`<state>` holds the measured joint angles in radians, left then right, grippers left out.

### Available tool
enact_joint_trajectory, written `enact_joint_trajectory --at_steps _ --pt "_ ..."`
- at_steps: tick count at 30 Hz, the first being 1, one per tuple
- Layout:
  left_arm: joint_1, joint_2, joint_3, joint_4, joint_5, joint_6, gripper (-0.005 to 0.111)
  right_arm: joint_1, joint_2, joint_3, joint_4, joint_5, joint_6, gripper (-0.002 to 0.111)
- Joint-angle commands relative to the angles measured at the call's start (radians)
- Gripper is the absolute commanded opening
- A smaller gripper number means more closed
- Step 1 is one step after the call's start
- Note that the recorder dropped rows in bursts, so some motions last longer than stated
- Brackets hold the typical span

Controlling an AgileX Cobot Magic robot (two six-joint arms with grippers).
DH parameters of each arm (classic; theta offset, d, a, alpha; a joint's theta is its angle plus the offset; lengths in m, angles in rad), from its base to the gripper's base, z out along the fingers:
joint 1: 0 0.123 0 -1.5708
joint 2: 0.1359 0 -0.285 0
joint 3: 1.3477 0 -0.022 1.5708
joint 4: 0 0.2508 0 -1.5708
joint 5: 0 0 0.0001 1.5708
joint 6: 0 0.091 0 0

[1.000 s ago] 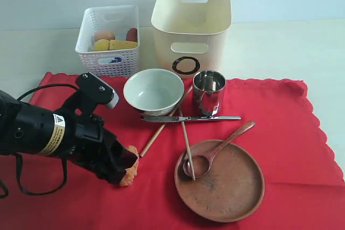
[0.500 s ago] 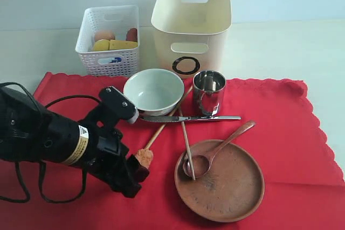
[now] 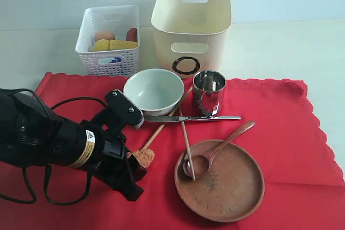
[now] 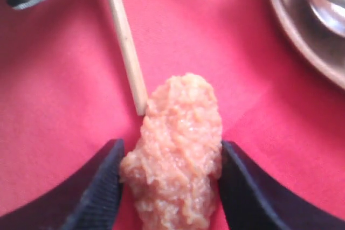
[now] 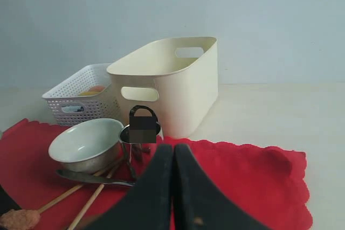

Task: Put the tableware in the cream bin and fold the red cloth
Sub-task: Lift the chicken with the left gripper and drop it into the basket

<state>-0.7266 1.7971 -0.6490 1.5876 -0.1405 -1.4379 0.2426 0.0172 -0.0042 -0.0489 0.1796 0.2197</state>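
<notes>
Red cloth [image 3: 280, 127] lies on the table [image 3: 269, 47] under the bowl [image 3: 153, 90], cup [image 3: 209, 91], knife [image 3: 194, 118], chopsticks [image 3: 186, 144], spoon [image 3: 215, 152] and plate [image 3: 232, 187]. The cream bin [image 3: 191, 25] stands behind it. The left gripper [image 4: 170, 152] clasps an orange food lump [image 4: 180, 127] at one chopstick's tip. The right gripper [image 5: 172, 152] is fully closed.

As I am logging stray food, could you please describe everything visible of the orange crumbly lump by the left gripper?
The orange crumbly lump is an elongated oval nugget, pale orange-pink, with a rough, breaded-looking crust. It sits at the level of the red cloth, one end meeting the tip of a wooden chopstick. The dark fingers of the left gripper press both its long sides. The round brown wooden plate lies nearby, apart.
</notes>
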Motion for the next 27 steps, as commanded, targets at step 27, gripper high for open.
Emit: enact_joint_trajectory --at_steps 27 --pt "0.013 -0.364 -0.135 0.021 0.488 -0.044 0.000 0.002 -0.007 0.004 -0.002 -0.001 0.001 0.000"
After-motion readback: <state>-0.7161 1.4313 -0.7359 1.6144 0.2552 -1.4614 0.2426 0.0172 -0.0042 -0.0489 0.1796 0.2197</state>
